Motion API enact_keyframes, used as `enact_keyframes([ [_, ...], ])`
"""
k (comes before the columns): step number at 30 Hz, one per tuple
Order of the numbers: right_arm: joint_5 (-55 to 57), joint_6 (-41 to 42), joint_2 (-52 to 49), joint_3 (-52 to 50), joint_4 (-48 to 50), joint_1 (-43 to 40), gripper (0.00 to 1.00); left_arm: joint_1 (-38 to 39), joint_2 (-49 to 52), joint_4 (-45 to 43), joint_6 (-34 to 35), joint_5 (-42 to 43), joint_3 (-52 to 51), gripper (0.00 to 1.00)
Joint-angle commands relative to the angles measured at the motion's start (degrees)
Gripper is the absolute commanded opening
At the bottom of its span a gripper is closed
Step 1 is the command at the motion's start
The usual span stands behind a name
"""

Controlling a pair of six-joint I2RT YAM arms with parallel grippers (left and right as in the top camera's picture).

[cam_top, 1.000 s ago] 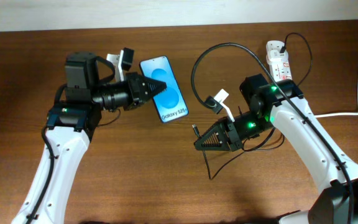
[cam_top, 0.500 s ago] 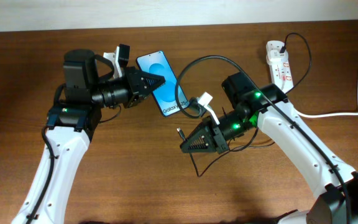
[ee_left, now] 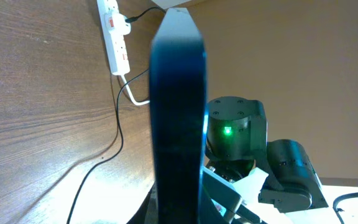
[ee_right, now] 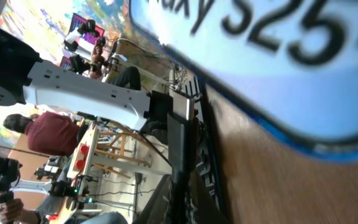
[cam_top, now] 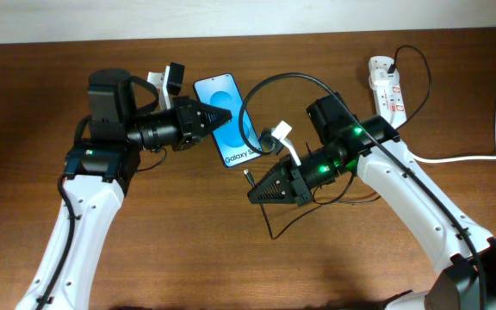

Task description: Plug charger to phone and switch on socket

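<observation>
Now | left pincer (cam_top: 228, 118) pinching phone (cam_top: 241, 142) | right pincer (cam_top: 252, 195) pinching charger (cam_top: 300, 76) tip | socket (cam_top: 384, 82) well apart, rightward

One phone (cam_top: 238, 139), one charger (cam_top: 293, 77), one socket (cam_top: 387, 83).

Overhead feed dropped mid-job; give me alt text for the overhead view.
The left gripper grips the phone, blue screen up, while the right gripper holds the charger by its plug end, the tip close to the phone's near end, apparently not yet inserted. Its black cable loops back to the white socket at the table's far right.
</observation>
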State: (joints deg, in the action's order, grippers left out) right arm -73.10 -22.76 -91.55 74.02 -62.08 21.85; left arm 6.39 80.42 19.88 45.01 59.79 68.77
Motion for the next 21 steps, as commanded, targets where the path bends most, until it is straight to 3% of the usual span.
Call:
enact_keyframes([
  [1, -1.4, 3.3, 1.2, 0.2, 2.8, 0.3, 0.04, 0.0, -0.3, -0.5, -1.4, 2.0, 0.6, 0.00],
  [21, -1.5, 5.3, 1.2, 0.2, 4.5, 0.3, 0.04, 0.0, -0.3, -0.5, -4.8, 3.5, 0.6, 0.00],
])
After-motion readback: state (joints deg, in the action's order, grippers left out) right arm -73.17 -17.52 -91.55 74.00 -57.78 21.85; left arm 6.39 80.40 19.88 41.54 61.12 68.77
